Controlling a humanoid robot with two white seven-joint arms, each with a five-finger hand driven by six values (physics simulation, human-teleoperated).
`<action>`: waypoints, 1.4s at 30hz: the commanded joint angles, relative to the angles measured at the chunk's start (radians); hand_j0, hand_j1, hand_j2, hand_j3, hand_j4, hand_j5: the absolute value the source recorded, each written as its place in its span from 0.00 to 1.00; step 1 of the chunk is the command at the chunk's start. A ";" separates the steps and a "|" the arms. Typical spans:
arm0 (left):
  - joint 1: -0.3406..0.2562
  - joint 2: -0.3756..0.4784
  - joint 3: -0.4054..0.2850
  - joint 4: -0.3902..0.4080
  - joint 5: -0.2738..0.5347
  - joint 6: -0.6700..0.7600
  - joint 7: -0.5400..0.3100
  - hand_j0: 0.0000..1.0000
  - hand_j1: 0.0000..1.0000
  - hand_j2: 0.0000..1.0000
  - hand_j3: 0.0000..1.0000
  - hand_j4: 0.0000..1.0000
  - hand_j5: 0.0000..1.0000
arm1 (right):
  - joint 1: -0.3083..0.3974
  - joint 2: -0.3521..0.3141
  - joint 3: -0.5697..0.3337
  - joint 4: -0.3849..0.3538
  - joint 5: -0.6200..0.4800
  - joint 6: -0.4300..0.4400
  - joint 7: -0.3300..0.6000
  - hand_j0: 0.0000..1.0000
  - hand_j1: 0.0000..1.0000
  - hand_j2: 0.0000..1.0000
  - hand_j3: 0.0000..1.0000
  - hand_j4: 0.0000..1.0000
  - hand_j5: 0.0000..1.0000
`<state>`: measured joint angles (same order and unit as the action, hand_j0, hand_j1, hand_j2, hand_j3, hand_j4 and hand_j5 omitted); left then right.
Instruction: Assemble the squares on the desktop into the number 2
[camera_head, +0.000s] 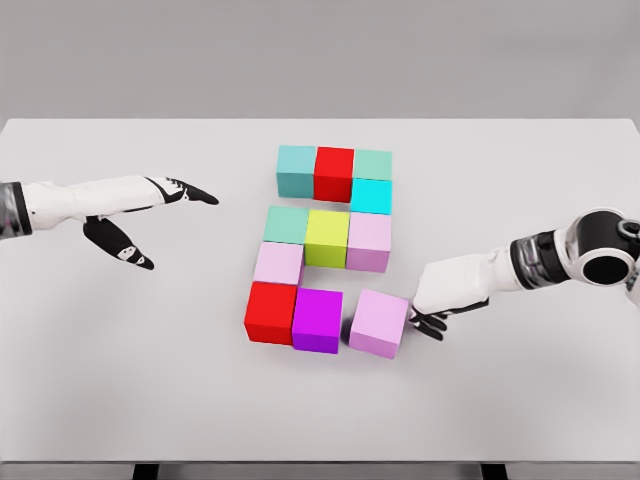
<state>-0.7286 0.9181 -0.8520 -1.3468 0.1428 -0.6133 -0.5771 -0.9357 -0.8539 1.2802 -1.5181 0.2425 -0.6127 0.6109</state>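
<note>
Coloured cubes (330, 248), eleven: three pink, two red, right hand (440, 305) touching one.

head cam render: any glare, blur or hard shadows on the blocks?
Head view: sharp throughout, no blur or glare; lighting soft and even. Blocks cast only faint shadows on the table; front faces, like the red cube's, render darker than tops. A small dark shadow sits under the right hand.

white table (120, 380) | plain grey wall (320, 55) behind | dark legs (145, 470) below front edge
</note>
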 joint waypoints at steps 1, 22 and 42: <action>0.000 0.001 0.001 -0.002 0.008 0.002 0.000 1.00 1.00 1.00 1.00 1.00 1.00 | 0.000 -0.002 -0.002 0.001 -0.005 0.002 0.000 0.20 0.20 0.20 0.20 0.20 0.20; 0.002 0.005 0.001 -0.002 0.008 0.002 -0.001 1.00 1.00 1.00 1.00 1.00 1.00 | -0.031 -0.008 -0.001 -0.005 -0.005 0.002 0.000 0.21 0.21 0.21 0.21 0.21 0.21; 0.008 0.008 0.001 -0.002 0.008 0.002 -0.001 1.00 1.00 1.00 1.00 1.00 1.00 | -0.046 0.004 0.013 -0.025 -0.008 0.002 0.000 0.21 0.21 0.21 0.21 0.21 0.21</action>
<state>-0.7210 0.9251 -0.8518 -1.3488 0.1429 -0.6133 -0.5786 -0.9817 -0.8523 1.2937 -1.5430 0.2397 -0.6129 0.6110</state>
